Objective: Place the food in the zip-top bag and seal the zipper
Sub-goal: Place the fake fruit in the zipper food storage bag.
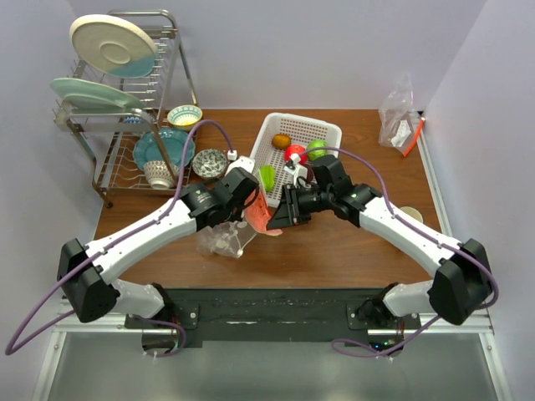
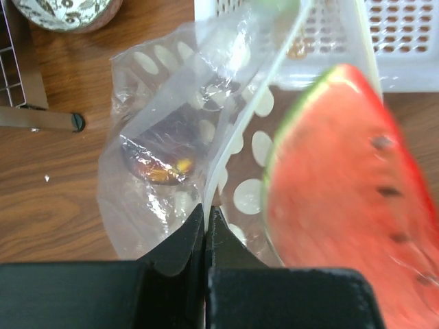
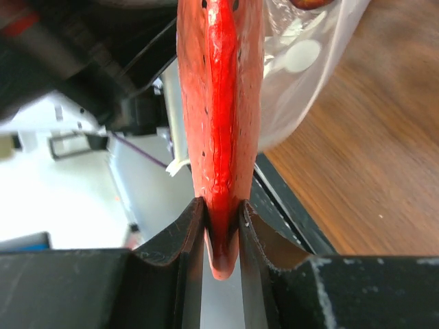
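Left pincer is clenched on the rim of the zip-top bag. Its two black fingers are pressed together with the thin plastic pinched between them, right by the pale zipper that runs up and away from the grip. Held like this, the bag's mouth stands lifted off the bench and faces the white basket. Right pincer is grasping a toy watermelon slice by its thin lower edge and holds it upright just beside the bag's mouth. Whether the slice touches the plastic I cannot tell.

As for progress, I judge the job part done. One dark purple piece with a spot of yellow lies inside the bag, seen through the clear wall. The slice is at the opening but not yet in. Four pieces wait in the basket: a brownish-orange one, a red apple, a green ball and a light green piece at its near end. What is left, by my reckoning, is to drop the slice in, fetch the rest from the basket one by one, and then press the zipper shut along its whole width, since it stands open now.
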You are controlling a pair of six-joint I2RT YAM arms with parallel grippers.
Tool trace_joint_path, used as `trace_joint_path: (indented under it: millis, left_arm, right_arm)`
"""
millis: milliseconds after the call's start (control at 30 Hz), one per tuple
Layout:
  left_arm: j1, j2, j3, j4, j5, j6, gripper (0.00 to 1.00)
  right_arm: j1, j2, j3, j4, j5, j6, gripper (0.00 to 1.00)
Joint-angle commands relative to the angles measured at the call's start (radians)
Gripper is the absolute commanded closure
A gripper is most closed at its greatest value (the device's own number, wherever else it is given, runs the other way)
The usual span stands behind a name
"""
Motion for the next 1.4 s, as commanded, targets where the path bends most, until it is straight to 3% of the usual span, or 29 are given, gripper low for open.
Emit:
trace_joint_path:
  millis: [0,433,500,567,833,1033,1100,1233,1367]
  left_arm:
    - [0.005,-0.064,0.0,0.076,0.017,-0.012,1.0]
    - [-0.023,-0.147,-0.044,0.182,0.097,0.003,1.0]
    - [-0.025,-0.145,-0.049,0.193,0.115,0.0,1.0]
    - [-0.025,-0.148,-0.054,0.194,0.105,-0.009,1.0]
    - [-0.025,-0.145,-0.038,0.121,-0.004,-0.031,1.0]
    - [-0.023,-0.153,-0.022,0.063,-0.082,-0.034,1.0]
    - [-0.025,-0.156,-0.017,0.043,-0.104,-0.032,1.0]
    - [-0.023,-0.171,-0.012,0.029,-0.131,-0.029,1.0]
    - [-0.023,-0.182,-0.015,0.024,-0.136,-0.029,1.0]
  right_arm:
    - [0.004,0.028,-0.002,0.119,0.011,0.172,0.8]
    - [0.022,0.134,0.036,0.197,0.087,0.312,0.72]
    - [0.033,0.141,0.044,0.22,0.08,0.329,0.45]
    - [0.042,0.149,0.062,0.229,0.071,0.338,0.26]
    - [0.042,0.085,0.205,-0.004,0.126,0.133,0.27]
    - [0.021,0.013,0.323,-0.206,0.283,-0.084,0.29]
    - [-0.002,-0.012,0.343,-0.24,0.377,-0.105,0.28]
    - [-0.134,-0.021,0.34,-0.22,0.334,-0.099,0.29]
    - [-0.18,0.031,0.371,-0.216,0.382,-0.128,0.29]
